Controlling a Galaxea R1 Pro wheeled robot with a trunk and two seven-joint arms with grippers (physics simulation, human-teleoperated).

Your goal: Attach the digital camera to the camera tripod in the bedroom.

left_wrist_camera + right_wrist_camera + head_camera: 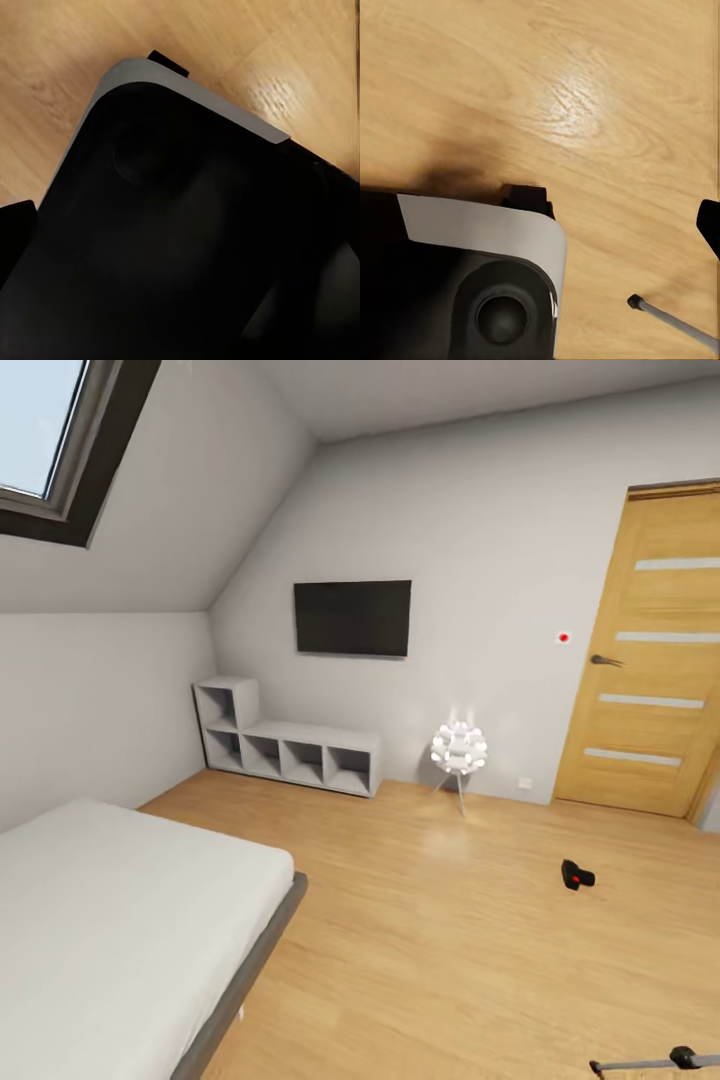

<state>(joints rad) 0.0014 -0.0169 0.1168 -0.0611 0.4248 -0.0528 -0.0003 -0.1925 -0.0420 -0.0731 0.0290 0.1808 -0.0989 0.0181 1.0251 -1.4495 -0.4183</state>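
Note:
The digital camera (577, 875), small and black with a red spot, lies on the light wood floor at the right, a little out from the door. At the bottom right corner of the head view a silver leg with a black joint, part of the camera tripod (655, 1062), lies low and nearly level. The right wrist view shows a thin silver tripod leg (671, 321) with a black foot, resting on the floor beside my base. A dark fingertip (709, 225) shows at that view's edge, and another dark fingertip (15, 232) at the left wrist view's edge. Neither gripper's opening is visible.
A grey low bed (120, 920) fills the near left. White cube shelves (290, 750) stand against the far wall under a wall TV (352, 618). A globe floor lamp (459, 750) stands beside the wooden door (650, 650). My black, grey-rimmed base (180, 225) sits below both wrists.

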